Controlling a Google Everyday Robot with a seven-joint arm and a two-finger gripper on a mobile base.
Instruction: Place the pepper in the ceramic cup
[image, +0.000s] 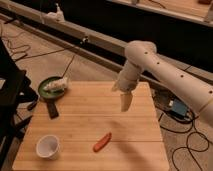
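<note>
1. The hand (126, 101) hangs released over the far middle of the tabletop (142, 127), holding nothing.
2. The pepper (102, 142) lies toward the front edge, down-left of the hand, long axis running diagonally.
3. The ceramic cup (48, 146) sits well left of the pepper.

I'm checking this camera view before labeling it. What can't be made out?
Camera view:
The pale thing in the green pan: too blurred.
The arm behind the pincer, hovering over the far right of the table: cut by the right edge.
Table's near edge: cut by the bottom edge.
The pepper's stem end: too small.
</note>
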